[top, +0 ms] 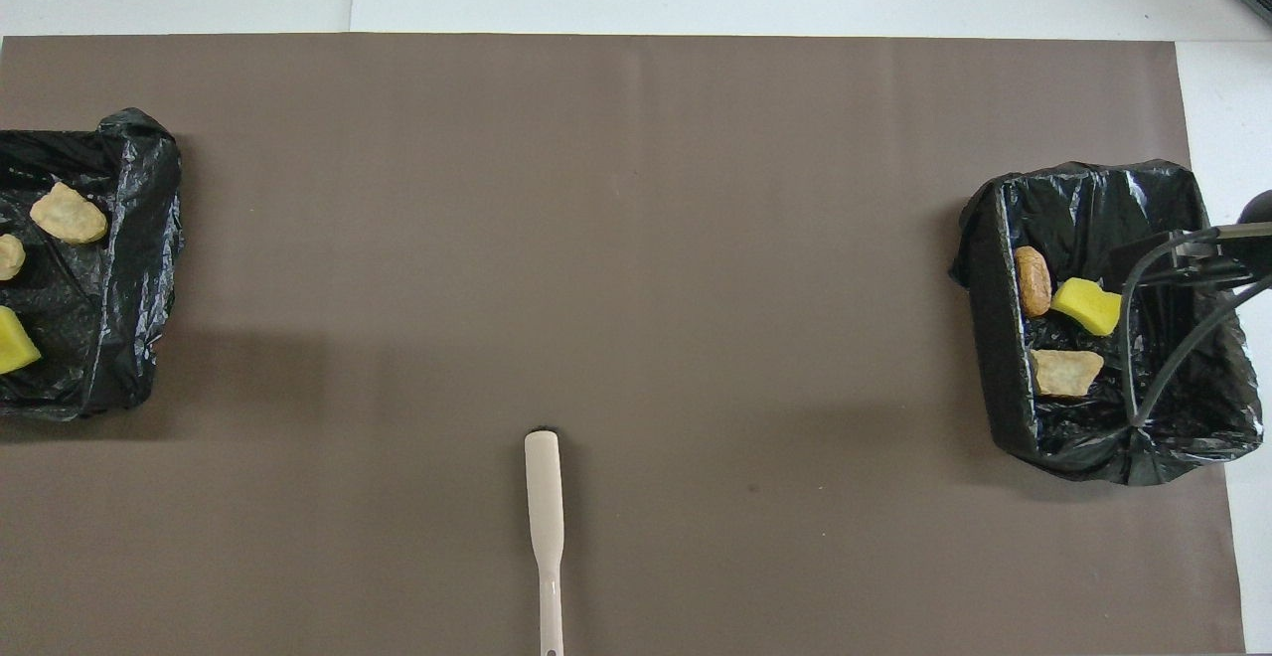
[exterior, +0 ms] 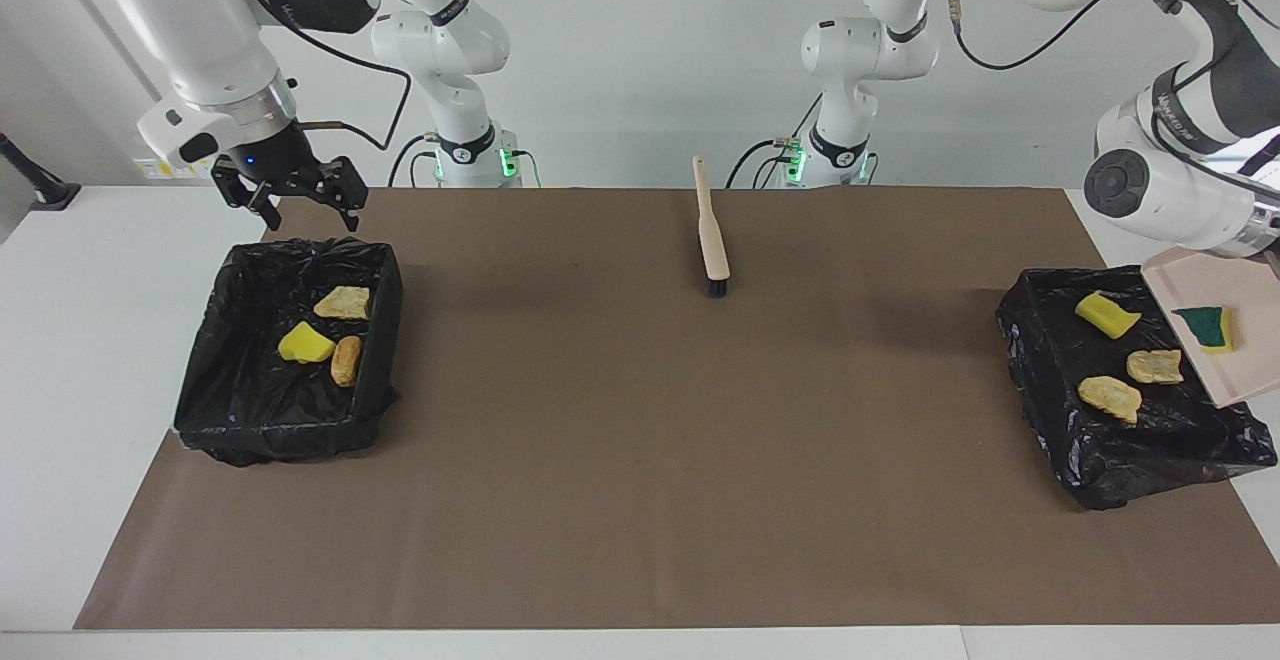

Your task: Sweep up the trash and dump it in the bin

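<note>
Your left gripper, out of view but clamped, tilts the dustpan (exterior: 1225,340) over the bin (exterior: 1040,360); its green sponge (exterior: 1205,326) could slide past the rim. Your right gripper (exterior: 290,198) hangs open, empty.

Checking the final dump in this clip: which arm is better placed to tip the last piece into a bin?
Left. Its gripper holds the dustpan, carrying a sponge piece, tilted at the bin. The right gripper is empty over the other bin.
</note>
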Controlling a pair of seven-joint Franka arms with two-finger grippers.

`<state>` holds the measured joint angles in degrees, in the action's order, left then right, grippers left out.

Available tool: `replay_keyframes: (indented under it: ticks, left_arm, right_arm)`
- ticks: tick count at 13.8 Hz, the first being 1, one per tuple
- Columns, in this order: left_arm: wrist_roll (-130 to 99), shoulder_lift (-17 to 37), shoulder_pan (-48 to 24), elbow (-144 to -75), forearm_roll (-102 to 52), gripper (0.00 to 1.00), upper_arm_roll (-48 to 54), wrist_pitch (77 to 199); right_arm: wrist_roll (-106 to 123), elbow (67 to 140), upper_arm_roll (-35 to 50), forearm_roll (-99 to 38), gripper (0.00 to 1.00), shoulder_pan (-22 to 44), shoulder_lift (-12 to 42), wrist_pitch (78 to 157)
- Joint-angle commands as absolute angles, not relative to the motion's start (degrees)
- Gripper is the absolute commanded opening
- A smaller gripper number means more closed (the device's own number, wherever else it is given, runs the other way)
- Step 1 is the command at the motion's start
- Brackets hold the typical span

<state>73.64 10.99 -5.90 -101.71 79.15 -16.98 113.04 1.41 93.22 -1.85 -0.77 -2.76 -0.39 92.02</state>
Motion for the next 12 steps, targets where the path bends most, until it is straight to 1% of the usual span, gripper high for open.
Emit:
replay_keyframes:
  ticks: [1,3,5,8,9,10,12]
  left_arm:
    - [70.24,10.01,-7.03,-103.62,81.3,0.0,-16.26,109.7]
    - [69.7,10.2,-7.12,-103.8,81.83,0.0,-15.74,109.07]
    - [69.26,10.2,-7.12,-103.62,83.4,0.0,-15.64,108.9]
    - [69.96,7.83,-6.86,-102.83,81.22,0.0,-14.16,112.23]
    - [69.96,7.3,-6.94,-102.22,78.6,0.0,-13.28,112.24]
    - [69.87,7.03,-6.86,-100.65,73.96,0.0,-11.01,111.63]
    - [69.7,7.29,-6.86,-99.67,63.77,0.0,-7.84,109.61]
  right_arm:
    - [-0.27,92.99,-1.32,-1.68,1.0,-2.29,-2.02,91.5]
    - [0.09,93.51,-1.4,2.01,1.0,-0.36,-3.33,91.06]
    - [1.14,93.69,-1.41,0.8,1.0,-0.27,-3.78,90.52]
    - [1.4,95.1,-0.79,1.66,1.0,2.19,-4.22,90.7]
    - [2.62,95.1,-0.79,1.84,1.0,2.2,-4.22,90.7]
    - [3.59,95.1,-0.88,1.76,1.0,2.02,-4.22,90.7]
    - [3.69,95.1,-1.23,1.76,1.0,1.5,-4.22,90.53]
